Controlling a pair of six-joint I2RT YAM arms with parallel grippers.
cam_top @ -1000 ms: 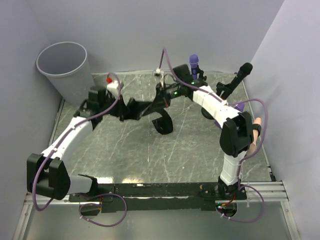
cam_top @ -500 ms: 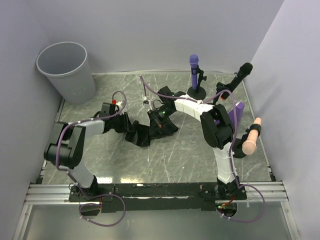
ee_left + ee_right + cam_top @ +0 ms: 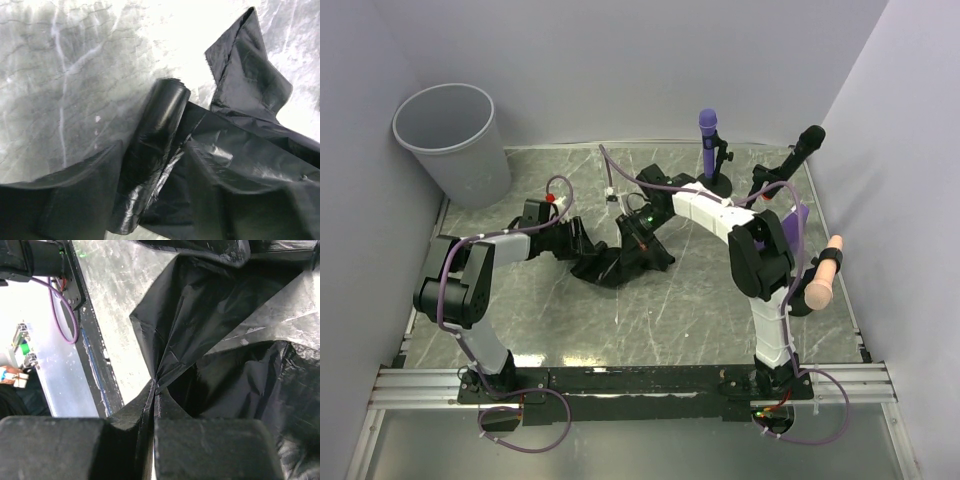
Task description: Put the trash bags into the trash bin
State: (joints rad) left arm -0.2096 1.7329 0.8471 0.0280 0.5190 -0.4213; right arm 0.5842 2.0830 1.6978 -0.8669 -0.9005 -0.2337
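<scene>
The light grey trash bin (image 3: 450,140) stands upright in the far left corner, apart from both arms. The black trash bags (image 3: 620,268) lie crumpled on the marble table between the two grippers. In the left wrist view a tight roll of bags (image 3: 160,125) lies with loose sheet trailing to the right. My left gripper (image 3: 155,170) is open, its blurred fingers (image 3: 55,200) standing either side of the roll. My right gripper (image 3: 156,390) is shut on a pinched fold of bag (image 3: 200,315). From above, the left gripper (image 3: 582,248) and right gripper (image 3: 635,245) sit close together.
A purple microphone (image 3: 708,128) and a black one (image 3: 803,148) stand on holders at the back right. A beige microphone (image 3: 823,275) sits by the right wall. Grey walls close in the left, back and right. A metal rail (image 3: 620,380) runs along the near edge.
The left arm folded back and came down low, and the bags dropped from being stretched between the grippers onto the table. The left jaws opened. The right gripper stayed shut.
</scene>
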